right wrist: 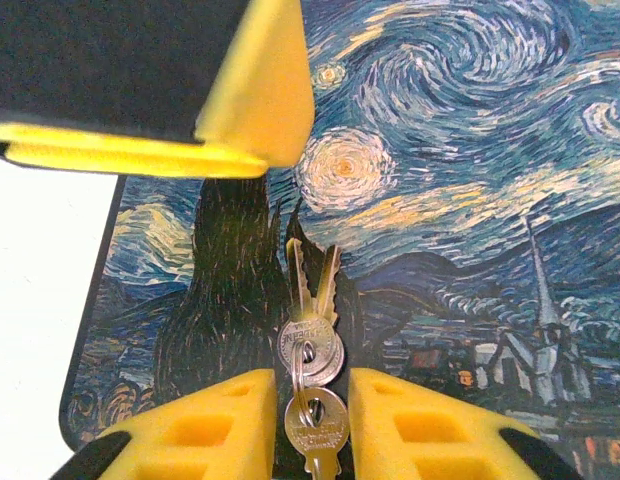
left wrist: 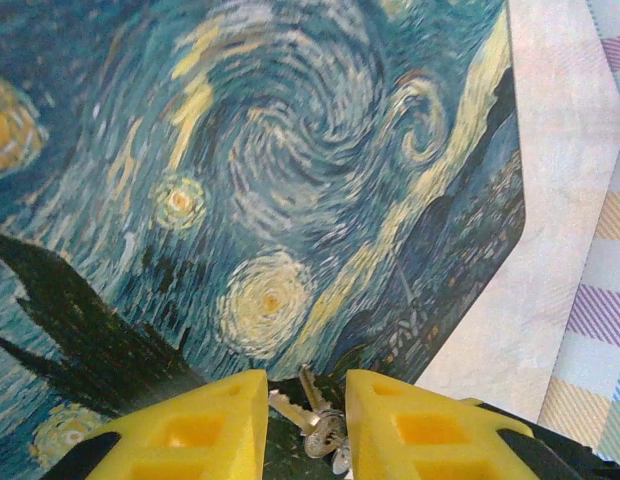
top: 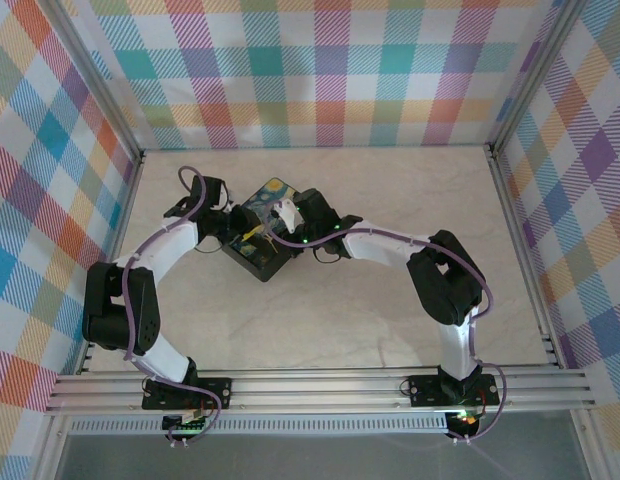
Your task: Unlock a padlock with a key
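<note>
A bunch of slim silvery keys (right wrist: 312, 330) on a ring lies flat on the blue-and-yellow starry-night lid (right wrist: 470, 150) of the black box (top: 262, 262). My right gripper (right wrist: 312, 385) is open, its yellow fingers either side of the key heads with a small gap. Two blades point away from it and a third points back toward its palm. My left gripper (left wrist: 306, 385) is also open over the lid (left wrist: 270, 180), with the keys (left wrist: 315, 420) showing between its fingers. One left finger (right wrist: 255, 110) hangs at the upper left of the right wrist view. The padlock is hidden.
The box sits mid-table on the pale marbled tabletop (top: 390, 330), with both grippers (top: 242, 230) (top: 273, 232) meeting over it. Plaid walls (top: 320, 70) enclose the back and sides. Bare tabletop (left wrist: 550, 150) borders the lid's edge.
</note>
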### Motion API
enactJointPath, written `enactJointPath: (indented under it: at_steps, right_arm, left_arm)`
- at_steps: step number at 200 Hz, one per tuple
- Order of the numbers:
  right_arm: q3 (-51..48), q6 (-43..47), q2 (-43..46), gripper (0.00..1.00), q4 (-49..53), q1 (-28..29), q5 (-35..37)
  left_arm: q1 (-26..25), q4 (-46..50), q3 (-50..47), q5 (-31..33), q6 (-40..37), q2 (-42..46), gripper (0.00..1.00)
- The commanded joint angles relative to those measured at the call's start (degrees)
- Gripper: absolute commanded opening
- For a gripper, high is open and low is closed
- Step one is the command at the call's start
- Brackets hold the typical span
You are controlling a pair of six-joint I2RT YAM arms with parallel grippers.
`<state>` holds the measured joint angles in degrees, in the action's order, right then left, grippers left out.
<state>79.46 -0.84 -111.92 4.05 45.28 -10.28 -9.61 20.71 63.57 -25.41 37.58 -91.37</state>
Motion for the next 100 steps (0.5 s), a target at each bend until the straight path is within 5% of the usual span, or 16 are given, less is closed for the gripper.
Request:
enactJointPath:
  at_steps: [1, 100]
  right_arm:
    - [2.9, 1.4, -0.3, 0.3, 1.4, -0.4, 0.3]
    - [5.8, 3.5, -3.7, 0.36, 2.9, 0.7, 0.6]
  left_arm:
    - [0.4, 1.9, 2.6, 1.1, -0.4, 0.3, 0.27]
    - [0.9, 2.2, 3.6, 1.6, -0.5, -0.3, 0.27]
